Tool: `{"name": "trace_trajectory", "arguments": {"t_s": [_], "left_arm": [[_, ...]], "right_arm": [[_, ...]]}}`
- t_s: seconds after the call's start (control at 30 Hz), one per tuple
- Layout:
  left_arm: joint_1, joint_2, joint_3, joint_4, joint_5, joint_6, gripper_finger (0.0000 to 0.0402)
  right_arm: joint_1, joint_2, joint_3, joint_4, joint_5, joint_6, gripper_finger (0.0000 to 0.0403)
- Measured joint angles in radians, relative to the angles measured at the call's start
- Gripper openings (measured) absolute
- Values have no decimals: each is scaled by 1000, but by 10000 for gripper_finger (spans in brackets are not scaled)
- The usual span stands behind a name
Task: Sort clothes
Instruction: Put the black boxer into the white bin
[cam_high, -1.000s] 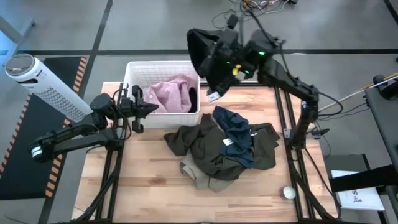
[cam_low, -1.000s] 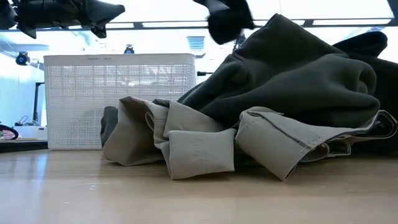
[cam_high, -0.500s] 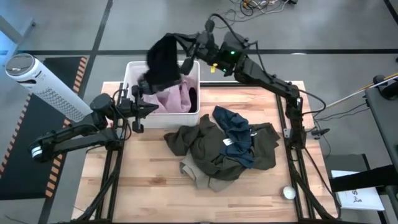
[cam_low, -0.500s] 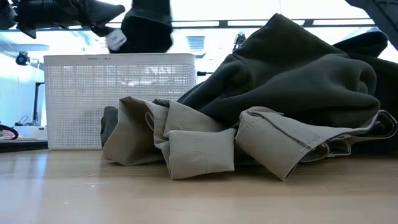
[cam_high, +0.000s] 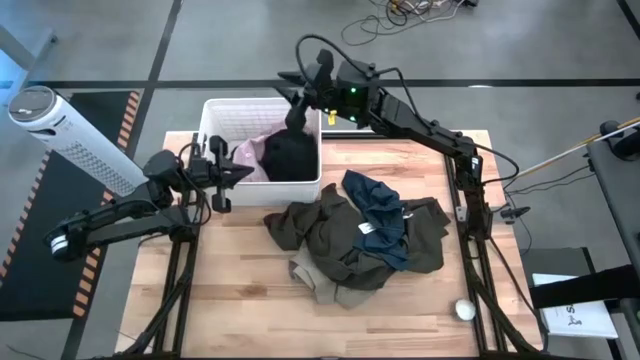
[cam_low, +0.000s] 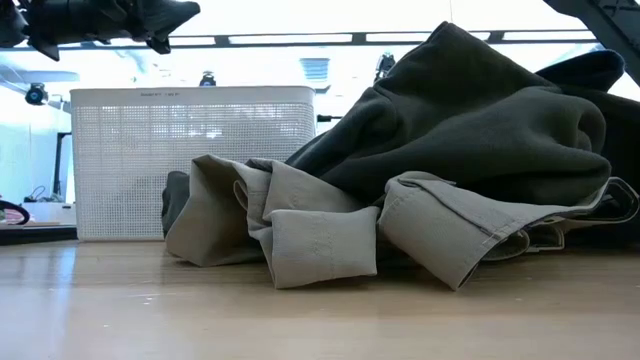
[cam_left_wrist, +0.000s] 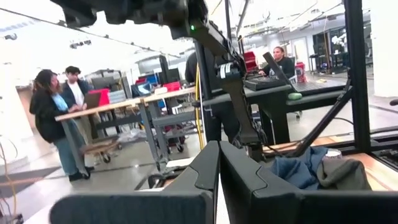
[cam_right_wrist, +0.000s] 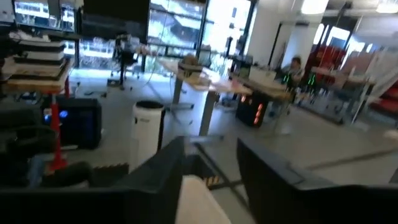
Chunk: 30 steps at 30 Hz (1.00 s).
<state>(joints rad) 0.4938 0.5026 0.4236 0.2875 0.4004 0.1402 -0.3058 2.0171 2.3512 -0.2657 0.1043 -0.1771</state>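
Note:
A white basket (cam_high: 212, 112) stands at the table's far left. A black garment (cam_high: 290, 155) lies in its right half, beside a pink garment (cam_high: 245, 155). My right gripper (cam_high: 308, 78) hovers open and empty above the basket's far right corner; its fingers stand apart in the right wrist view (cam_right_wrist: 208, 168). My left gripper (cam_high: 236, 173) is shut and empty above the basket's near left part. A pile of olive (cam_high: 330, 235), navy (cam_high: 378, 205) and beige (cam_high: 325, 285) clothes lies on the table's middle.
A small white ball (cam_high: 465, 310) lies near the table's near right corner. In the low view the pile (cam_low: 450, 140) fills the middle and right, with the basket (cam_low: 190, 160) behind it. People stand at benches in the room beyond.
My right gripper has moved a little down and across toward the basket, carrying the black garment hanging below it, then let it go. The garment has fallen into the basket's right half, partly covering the pink one.

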Motion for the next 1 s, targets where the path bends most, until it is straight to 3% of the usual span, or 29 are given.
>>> {"name": "trace_trajectory", "arguments": {"t_s": [0.13,0.23,0.47,0.67,1.0], "left_arm": [[0,0,0,3,1,-2,0],[0,8,0,11,0,15,0],[0,28,0,4,0,16,0],[0,32,0,6,0,9,0],[0,32,0,5,0,-21,0]], "right_arm": [[0,-19,0,-186,-21,-5,186],[8,-52,0,-426,-66,-35,197],[61,-127,0,-949,-227,-74,136],[183,-139,0,-1239,-208,21,107],[317,-141,-187,-1306,-155,219,144]]}}
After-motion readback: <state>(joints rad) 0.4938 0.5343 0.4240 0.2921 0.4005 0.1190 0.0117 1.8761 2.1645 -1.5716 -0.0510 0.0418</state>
